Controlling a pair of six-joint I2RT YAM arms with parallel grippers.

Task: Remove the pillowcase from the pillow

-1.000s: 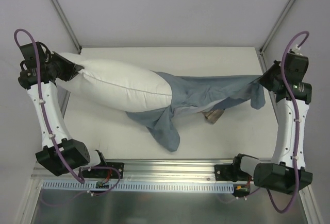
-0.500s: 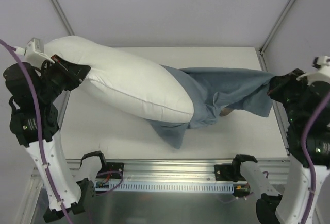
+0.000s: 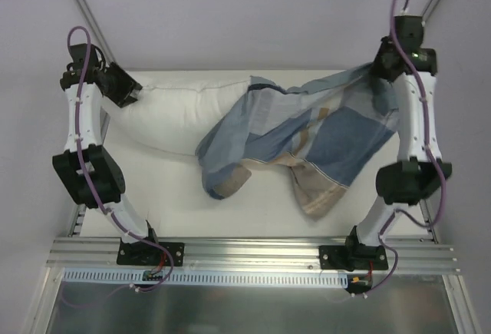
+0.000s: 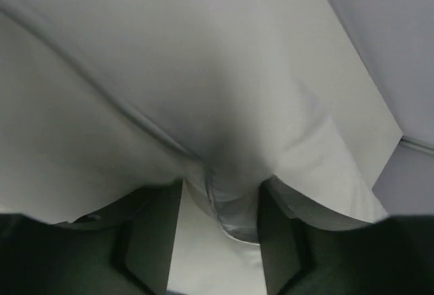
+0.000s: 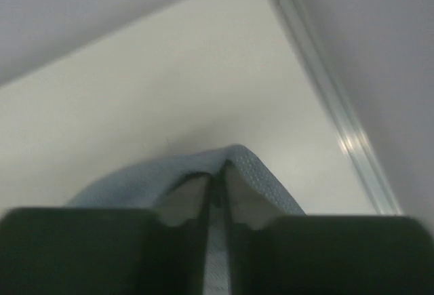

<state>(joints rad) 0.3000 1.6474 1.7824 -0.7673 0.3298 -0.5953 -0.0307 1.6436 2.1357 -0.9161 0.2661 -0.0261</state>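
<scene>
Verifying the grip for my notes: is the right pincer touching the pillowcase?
Touching. The right wrist view shows the right pincer nearly closed, a fold of the pillowcase squeezed between its fingers.

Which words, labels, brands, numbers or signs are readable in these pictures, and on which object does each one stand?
There are none to read.
The pillow and the pillowcase show no lettering in any view.
The small board at the base of the left arm is too small to tell whether it bears any marking.
</scene>
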